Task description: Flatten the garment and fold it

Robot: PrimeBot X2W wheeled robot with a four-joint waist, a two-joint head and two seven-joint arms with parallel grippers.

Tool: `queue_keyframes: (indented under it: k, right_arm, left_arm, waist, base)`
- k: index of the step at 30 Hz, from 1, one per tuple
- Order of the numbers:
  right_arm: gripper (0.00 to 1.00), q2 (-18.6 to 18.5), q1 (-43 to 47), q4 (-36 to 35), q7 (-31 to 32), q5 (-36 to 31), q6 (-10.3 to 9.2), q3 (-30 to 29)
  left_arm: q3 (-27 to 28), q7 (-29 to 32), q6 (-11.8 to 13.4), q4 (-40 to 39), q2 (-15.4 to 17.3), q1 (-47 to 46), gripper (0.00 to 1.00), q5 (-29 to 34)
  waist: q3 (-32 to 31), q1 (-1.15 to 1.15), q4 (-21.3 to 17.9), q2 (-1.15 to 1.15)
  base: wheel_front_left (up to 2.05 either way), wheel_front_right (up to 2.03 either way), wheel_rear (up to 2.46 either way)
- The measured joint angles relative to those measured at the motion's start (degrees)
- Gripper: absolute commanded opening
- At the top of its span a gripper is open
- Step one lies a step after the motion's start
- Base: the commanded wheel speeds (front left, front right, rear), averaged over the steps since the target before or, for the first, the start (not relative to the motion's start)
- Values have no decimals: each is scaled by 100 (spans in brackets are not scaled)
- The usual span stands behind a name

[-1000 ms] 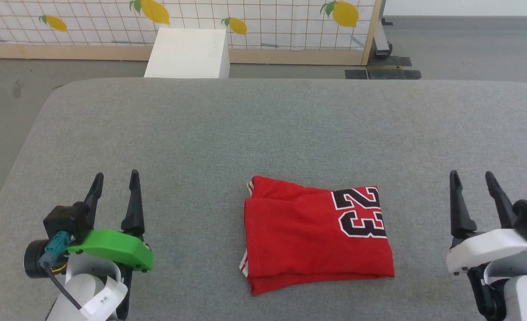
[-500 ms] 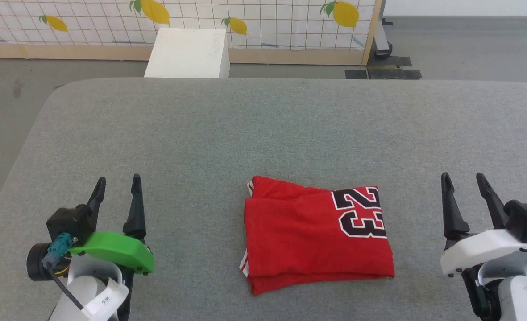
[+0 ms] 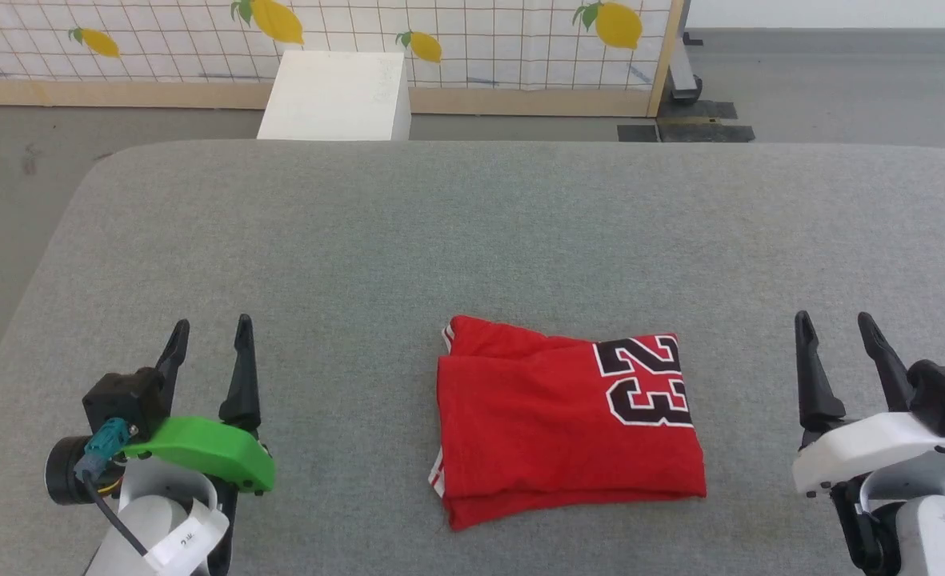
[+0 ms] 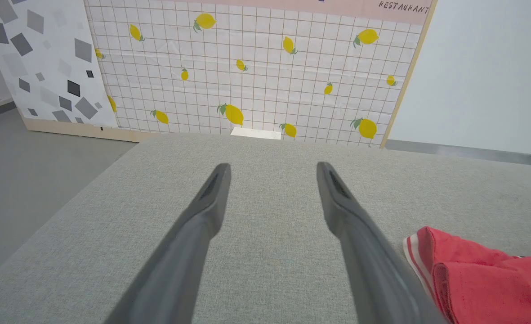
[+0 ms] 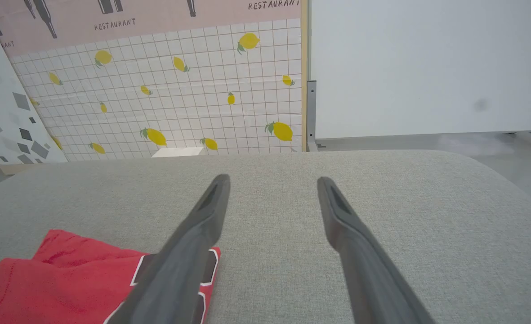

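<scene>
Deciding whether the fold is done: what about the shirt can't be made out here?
- Shirt lower layers, sleeves and collar: head view, covered by the top layer.
- Most of the shirt: left wrist view, cut off by the right and bottom edges.
- The number: right wrist view, partly behind a right finger, the rest cut by the bottom edge.

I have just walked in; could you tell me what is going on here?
The red garment lies folded into a rectangle on the grey table. The left gripper and the right gripper sit open on either side of it, clear of the cloth, holding nothing. The folding looks done.
</scene>
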Motion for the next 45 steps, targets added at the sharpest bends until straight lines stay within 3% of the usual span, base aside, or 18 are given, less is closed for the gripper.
queue_keyframes:
  k: [13, 18, 27, 30, 35, 45]
  right_arm:
    - [100, -7, -27, 7, 96, -5, 0, -35]
    - [100, -108, -381, -53, 1216, 204, 0, 152]
    - [100, -821, -1339, -23, 4586, 622, 0, 1639]
    - [100, -1035, -1483, 43, 5248, 644, 1, 2005]
    - [100, -1161, -1624, 257, 5728, 649, 1, 2356]
    - [100, -1251, -1655, 670, 5801, 701, -1, 2687]
  left_arm:
    - [-31, 0, 22, -10, 20, 0, 100, -49]
    - [-22, -8, 75, -116, 23, 4, 100, -63]
    - [-31, -8, 155, -454, 32, -10, 100, -64]
    - [-63, -9, 159, -543, 32, -53, 100, -59]
    - [-133, -14, 163, -631, 4, -193, 100, -47]
    - [-213, -110, 155, -508, -97, -380, 100, -46]
  waist:
    - [23, 0, -11, 0]
    - [64, 0, -43, 0]
    - [365, 0, 36, 0]
    - [490, 0, 123, 0]
    - [735, 0, 316, 0]
    - [1080, 0, 719, 0]
  base:
    - [0, 0, 0]
    - [0, 0, 0]
    - [0, 0, 0]
    - [0, 0, 0]
    - [0, 0, 0]
    - [0, 0, 0]
